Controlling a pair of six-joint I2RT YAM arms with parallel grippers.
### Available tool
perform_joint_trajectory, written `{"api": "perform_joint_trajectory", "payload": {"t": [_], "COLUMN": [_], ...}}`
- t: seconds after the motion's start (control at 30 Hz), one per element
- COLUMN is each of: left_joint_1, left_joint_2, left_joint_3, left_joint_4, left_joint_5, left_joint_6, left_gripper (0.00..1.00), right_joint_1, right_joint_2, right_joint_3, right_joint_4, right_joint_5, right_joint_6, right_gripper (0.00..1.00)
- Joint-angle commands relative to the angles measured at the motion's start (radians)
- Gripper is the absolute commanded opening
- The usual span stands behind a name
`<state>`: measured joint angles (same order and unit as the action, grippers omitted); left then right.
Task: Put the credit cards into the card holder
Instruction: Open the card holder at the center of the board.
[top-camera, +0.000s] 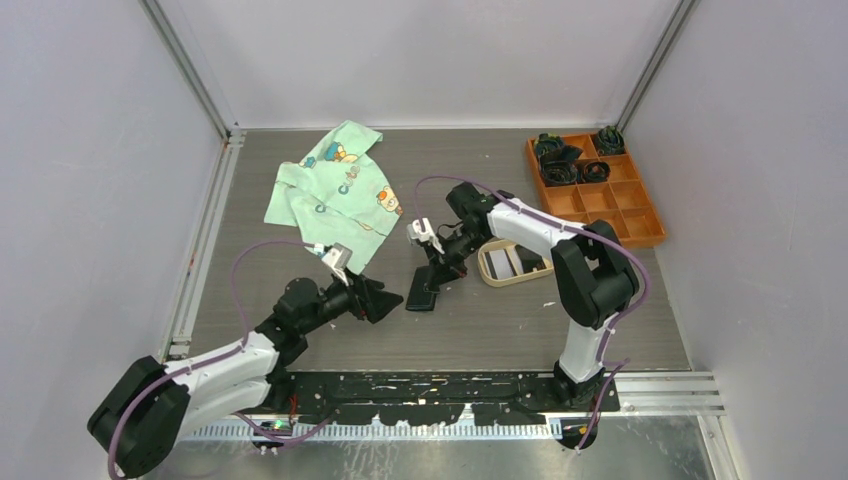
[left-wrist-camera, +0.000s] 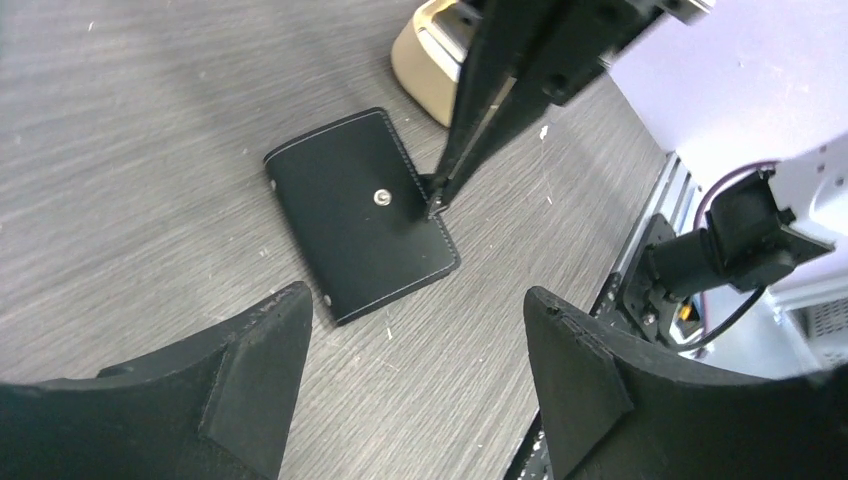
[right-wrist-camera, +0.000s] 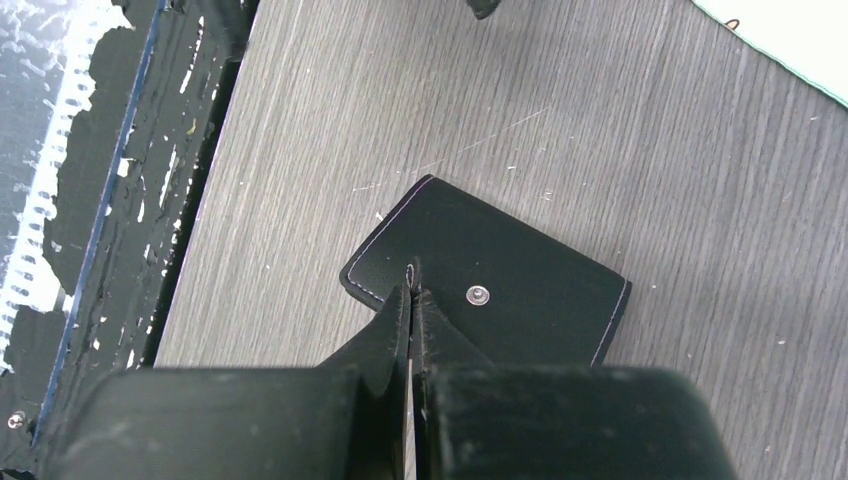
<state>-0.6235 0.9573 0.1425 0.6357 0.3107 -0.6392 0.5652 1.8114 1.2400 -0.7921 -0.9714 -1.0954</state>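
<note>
Grey wood-grain table (top-camera: 480, 330) carries the card holder (top-camera: 423, 290) near the middle of the top view, lying flat with its metal stud facing up. The right gripper (right-wrist-camera: 411, 288) has its fingers pressed together, tips touching the holder's top face beside the stud. Just left of the holder, the left gripper (top-camera: 378, 298) is spread wide and holds nothing. To the right, the credit cards (top-camera: 505, 262) lie in a beige tray (top-camera: 490, 278). A green printed cloth (top-camera: 335, 195) lies at upper left and an orange divided box (top-camera: 597, 195) at upper right.
</note>
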Motion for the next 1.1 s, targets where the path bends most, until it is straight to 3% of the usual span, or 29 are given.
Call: {"api": "perform_joint_trajectory", "payload": {"t": [0.0, 0.23, 0.43, 0.8, 1.07], "left_joint_1": [-0.075, -0.171, -0.208, -0.33, -0.426], "left_joint_2": [-0.066, -0.01, 0.103, 0.478, 0.69], "left_joint_3": [-0.047, -0.054, -0.051, -0.001, 0.048], "left_joint_4": [0.142, 0.162, 0.285, 0.649, 0.795], "left_joint_5": [-0.122, -0.185, -0.208, -0.298, -0.502], "left_joint_6": [0.18, 0.296, 0.332, 0.43, 0.529], "left_gripper": [0.77, 0.77, 0.77, 0.84, 0.87], "right_joint_1": [-0.005, -0.009, -0.009, -0.008, -0.01], "right_joint_2": [0.015, 0.03, 0.042, 0.048, 0.042], "right_joint_3": [0.056, 0.066, 0.073, 0.075, 0.077], "right_joint_4": [-0.035, -0.046, -0.045, -0.029, -0.031], "right_joint_5": [-0.045, -0.061, -0.071, -0.071, -0.079], "right_joint_6": [-0.014, -0.011, 0.005, 0.034, 0.037], "right_gripper": [0.01, 0.01, 0.01, 0.01, 0.01]}}
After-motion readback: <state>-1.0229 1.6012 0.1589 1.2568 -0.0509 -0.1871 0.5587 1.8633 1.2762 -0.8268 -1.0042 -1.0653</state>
